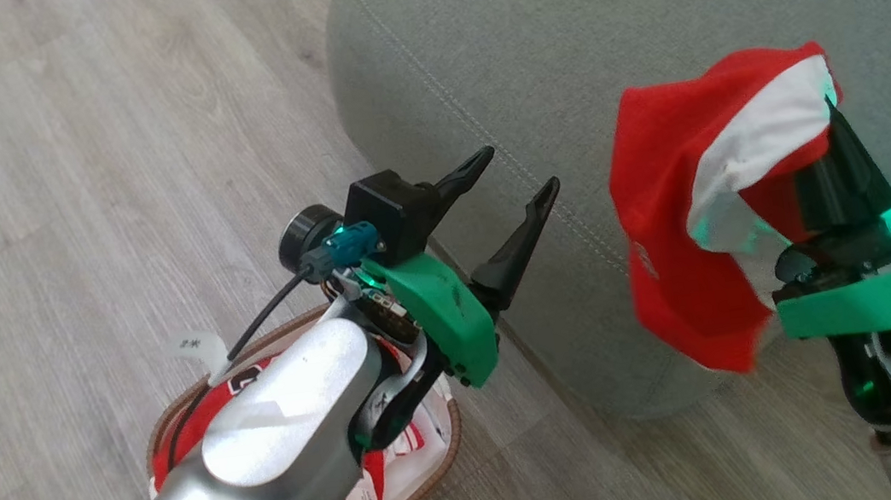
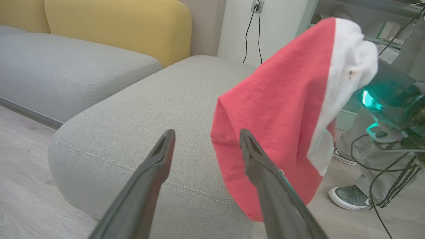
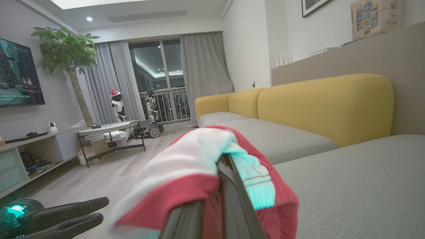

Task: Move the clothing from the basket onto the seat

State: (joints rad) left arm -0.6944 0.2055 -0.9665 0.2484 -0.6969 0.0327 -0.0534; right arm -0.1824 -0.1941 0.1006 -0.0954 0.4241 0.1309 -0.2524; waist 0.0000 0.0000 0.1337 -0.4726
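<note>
While our right claw [image 1: 840, 138] clenches the red white-trimmed jersey [image 1: 662, 196] over the edge of the grey-green sofa cushion [image 1: 637, 1] (clear to drop), our released left claw [image 1: 521, 169] hovers just past the brown-rimmed cream basket [image 1: 450, 447].

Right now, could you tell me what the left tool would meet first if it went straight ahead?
Probably the seat: the open left tool aims at its grey top. The hanging red clothing lies just beside that line and might brush a finger; depth is unclear.
</note>
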